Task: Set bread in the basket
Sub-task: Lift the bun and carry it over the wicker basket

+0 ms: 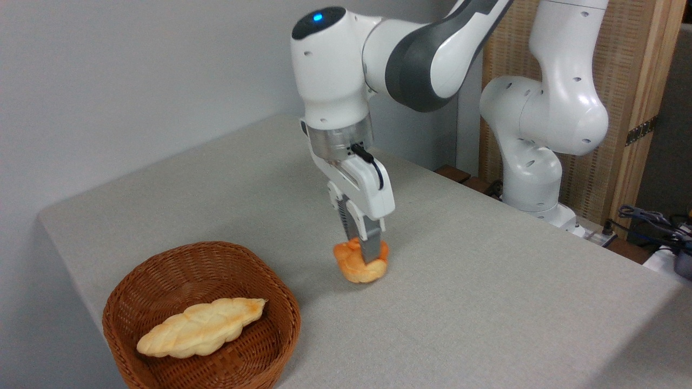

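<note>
The bread [354, 266], a small golden-orange knotted bun, hangs just above the grey table, clamped between the fingers of my gripper [365, 258], which is shut on it. One grey finger [371, 247] crosses the bun's front; the other is hidden behind it. The basket [140, 281], round reddish-brown wicker, sits at the lower left near the table's front corner, apart from the bun and to its left.
A long pale braided loaf [200, 327] lies inside the basket. The grey table [486, 302] ends at its left and front edges close to the basket. The arm's white base [535, 156] stands at the back right, with cables [654, 221] beyond.
</note>
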